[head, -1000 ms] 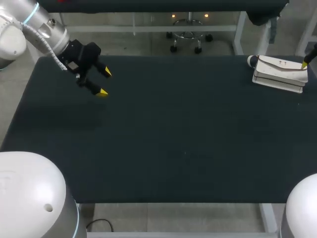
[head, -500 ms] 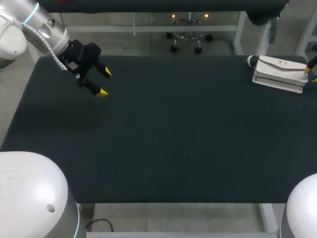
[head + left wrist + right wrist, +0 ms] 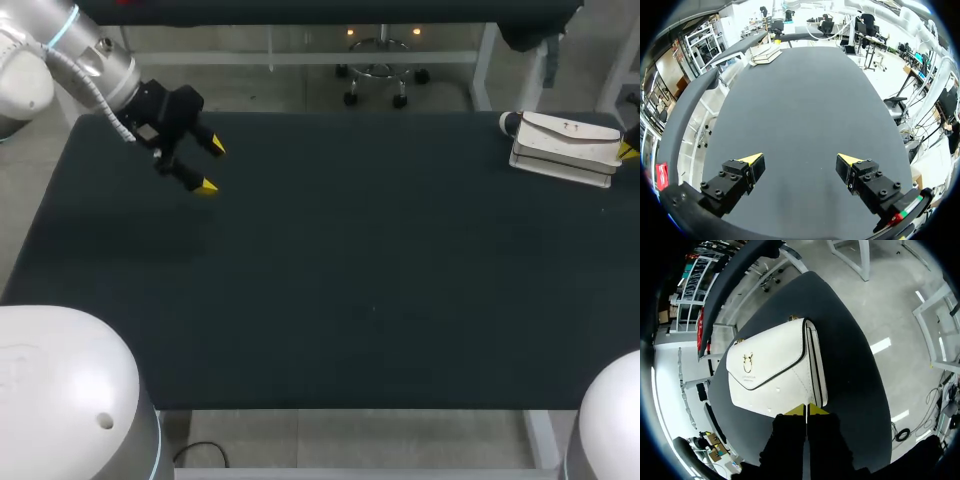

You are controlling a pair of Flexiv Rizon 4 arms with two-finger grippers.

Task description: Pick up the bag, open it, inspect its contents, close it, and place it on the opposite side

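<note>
White handbag (image 3: 565, 148) is what you are after, and it sits in the table's far right corner. Work outward from your side.

Nearest you, the white housings of your left arm (image 3: 60, 395) and right arm (image 3: 612, 420) stand at the near corners of the dark table (image 3: 370, 280).

Farther out on the left, your left gripper (image 3: 211, 166) hangs above the far left part of the table. Its wrist view shows the left gripper (image 3: 801, 160) with its yellow-tipped fingers spread wide and nothing between them. The handbag (image 3: 766, 54) lies well apart from it, at the opposite end of the table.

Farthest out on the right, the bag lies flat with its flap closed and facing up. In the right wrist view you see the handbag (image 3: 772, 372) with dark piping along the flap and a small gold clasp (image 3: 746, 359). Your right gripper (image 3: 806, 410) has its two fingers pressed together, gripping nothing. The tips are right at the bag's right end, and you cannot tell whether they touch it. From the head view only one yellow tip of the right gripper (image 3: 628, 150) shows, at the table's right edge.
</note>
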